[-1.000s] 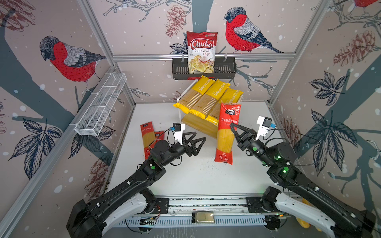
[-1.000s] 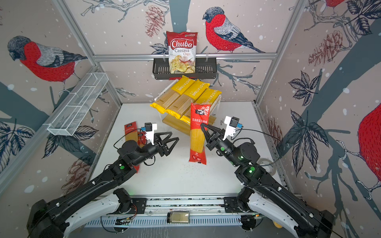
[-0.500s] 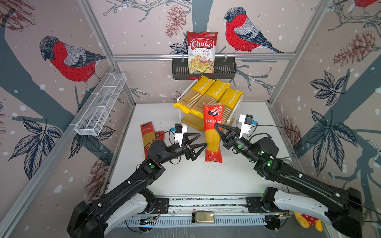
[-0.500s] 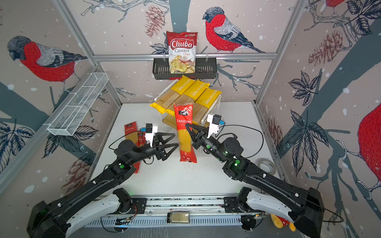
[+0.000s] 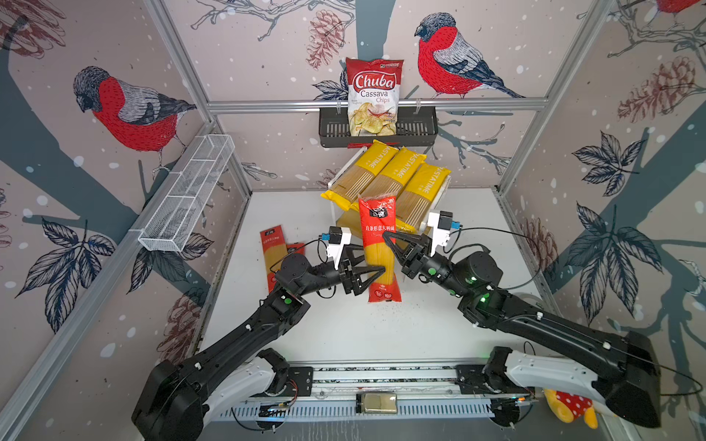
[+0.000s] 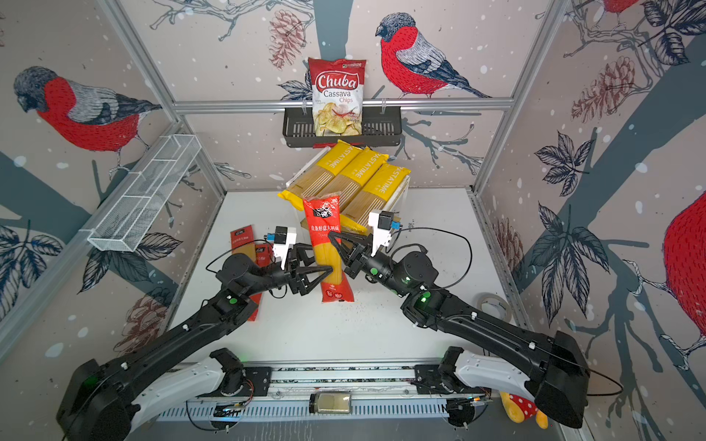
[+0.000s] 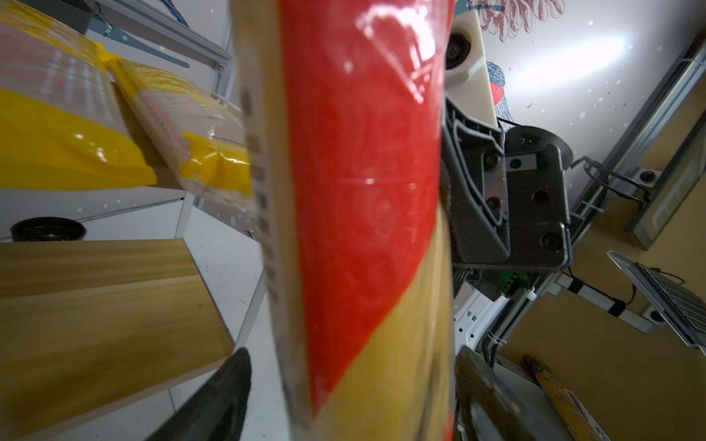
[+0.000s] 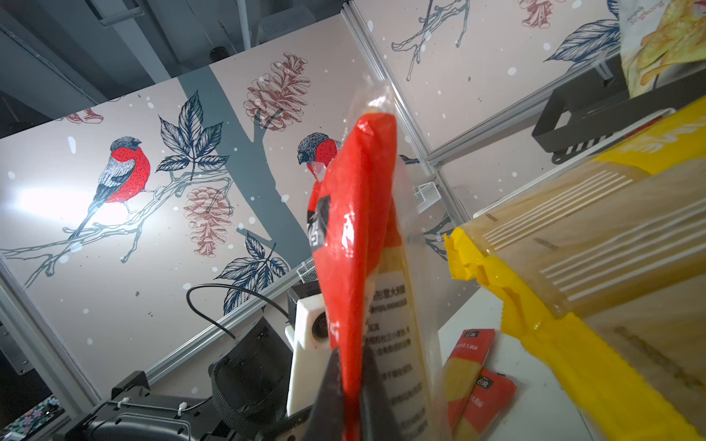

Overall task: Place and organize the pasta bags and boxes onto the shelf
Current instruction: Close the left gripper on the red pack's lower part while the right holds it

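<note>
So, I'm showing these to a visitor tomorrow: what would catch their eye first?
A red spaghetti pack held upright at the centre, pinched by the right gripper, with the left gripper open around it. Behind it, three yellow pasta bags slant on the shelf, below a chips bag in a black basket.
</note>
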Controlling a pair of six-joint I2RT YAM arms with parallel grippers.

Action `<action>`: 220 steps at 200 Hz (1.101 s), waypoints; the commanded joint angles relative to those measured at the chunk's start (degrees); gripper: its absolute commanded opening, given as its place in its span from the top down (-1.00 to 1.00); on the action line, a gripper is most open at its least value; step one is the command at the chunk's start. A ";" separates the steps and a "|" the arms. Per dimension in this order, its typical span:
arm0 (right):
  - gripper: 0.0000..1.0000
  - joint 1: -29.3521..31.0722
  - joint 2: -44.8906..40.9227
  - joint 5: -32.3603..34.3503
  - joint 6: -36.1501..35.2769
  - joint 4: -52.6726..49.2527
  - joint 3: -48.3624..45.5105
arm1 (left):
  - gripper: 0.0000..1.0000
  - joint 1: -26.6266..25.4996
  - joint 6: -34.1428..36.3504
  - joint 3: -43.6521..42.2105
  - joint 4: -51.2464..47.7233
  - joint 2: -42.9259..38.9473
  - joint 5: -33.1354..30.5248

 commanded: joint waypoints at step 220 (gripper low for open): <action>-0.12 -6.99 -6.02 -8.44 -6.07 -4.99 -2.37 | 0.73 0.18 4.44 2.43 2.62 1.45 7.62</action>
